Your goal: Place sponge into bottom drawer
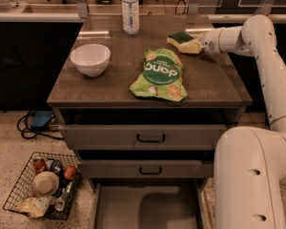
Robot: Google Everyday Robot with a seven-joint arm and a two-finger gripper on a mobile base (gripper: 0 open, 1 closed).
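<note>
A green snack bag lies flat near the middle of the bench. The sponge sits on the bench behind the bag and a little to the right of it. Its dark green side faces up and yellow shows below. The pincer is right at the sponge and touches its right side. I cannot tell if the pincer is gripping the sponge or is loose. The white arm reaches in from the right of the bag.

A white bowl stands to the left of the bag, well apart from it. A water bottle stands upright behind the bag, near the far edge of the bench.

Far below the bag, the bottom drawer is pulled open and shows its flat grey floor. Two upper drawers with black handles are between it and the bag. A wire basket of small things sits on the floor, down and left of the bag.
</note>
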